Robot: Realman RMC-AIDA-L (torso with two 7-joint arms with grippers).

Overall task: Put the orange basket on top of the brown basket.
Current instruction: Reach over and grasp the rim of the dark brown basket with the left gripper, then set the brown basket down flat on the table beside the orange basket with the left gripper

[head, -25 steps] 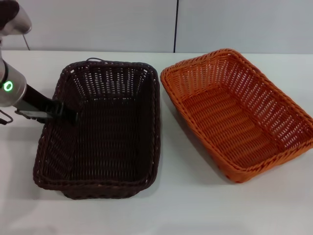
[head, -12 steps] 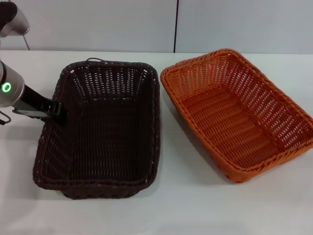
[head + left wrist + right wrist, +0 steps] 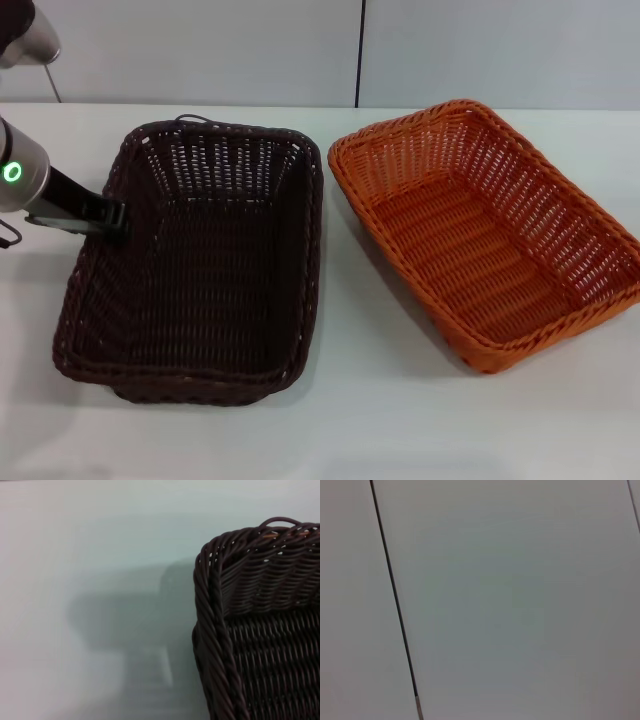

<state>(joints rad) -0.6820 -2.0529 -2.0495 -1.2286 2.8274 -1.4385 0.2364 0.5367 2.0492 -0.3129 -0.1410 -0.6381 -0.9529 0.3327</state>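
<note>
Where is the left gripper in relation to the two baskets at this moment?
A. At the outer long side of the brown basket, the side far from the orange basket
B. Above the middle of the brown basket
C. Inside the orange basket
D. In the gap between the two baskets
A: in the head view the left gripper sits at the rim of the brown basket, on the side away from the orange basket.

The dark brown woven wicker basket (image 3: 195,265) has been dragged leftward (slightly rotated) by the withdrawing left end effector (image 3: 112,215).
</note>
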